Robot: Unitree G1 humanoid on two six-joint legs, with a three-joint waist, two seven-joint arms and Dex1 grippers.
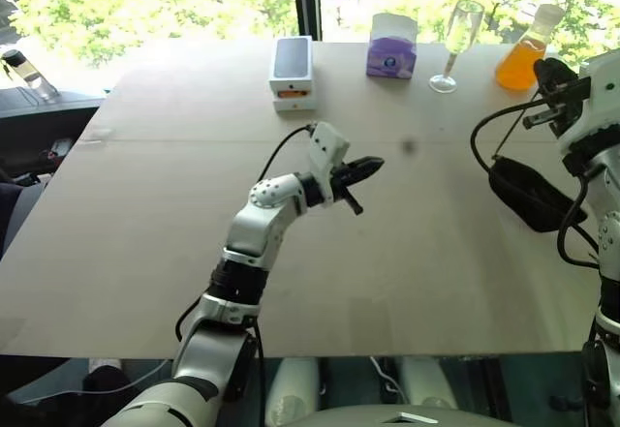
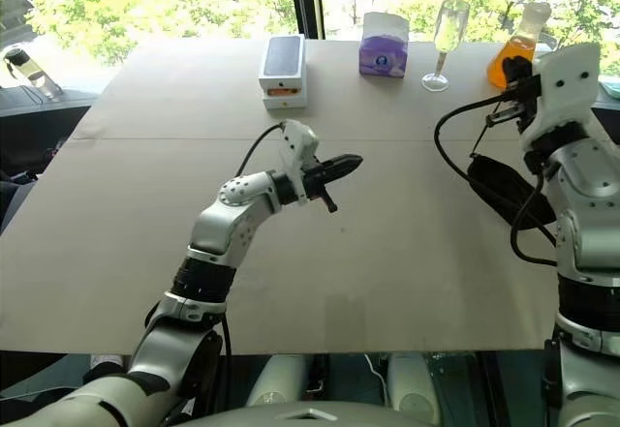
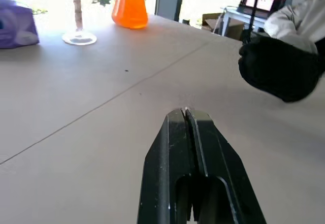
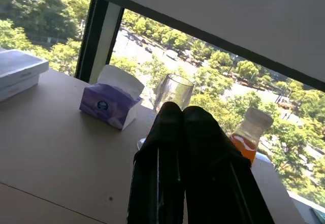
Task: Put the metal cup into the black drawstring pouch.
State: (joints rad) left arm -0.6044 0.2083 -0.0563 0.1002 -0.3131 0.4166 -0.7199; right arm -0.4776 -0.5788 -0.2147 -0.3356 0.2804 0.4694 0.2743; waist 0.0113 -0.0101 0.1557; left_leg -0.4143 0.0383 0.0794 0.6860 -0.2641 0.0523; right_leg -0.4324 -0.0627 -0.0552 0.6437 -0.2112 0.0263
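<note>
Black pouch (image 2: 504, 191) hangs above my table (image 2: 387, 253), just below right gripper (image 4: 182, 113), clenched on its drawstring; left gripper (image 1: 370, 167), clenched empty, points toward it from well apart.

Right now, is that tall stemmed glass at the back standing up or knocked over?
Upright. The stemmed glass stands on its round foot on the table, bowl on top, between the purple tissue box and the orange flask.

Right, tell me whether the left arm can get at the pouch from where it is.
Probably yes. The pouch hangs from the right gripper above the table's right side, and bare tabletop separates it from the shut left tool, which already points that way. The right arm's cable hangs beside it.
</note>
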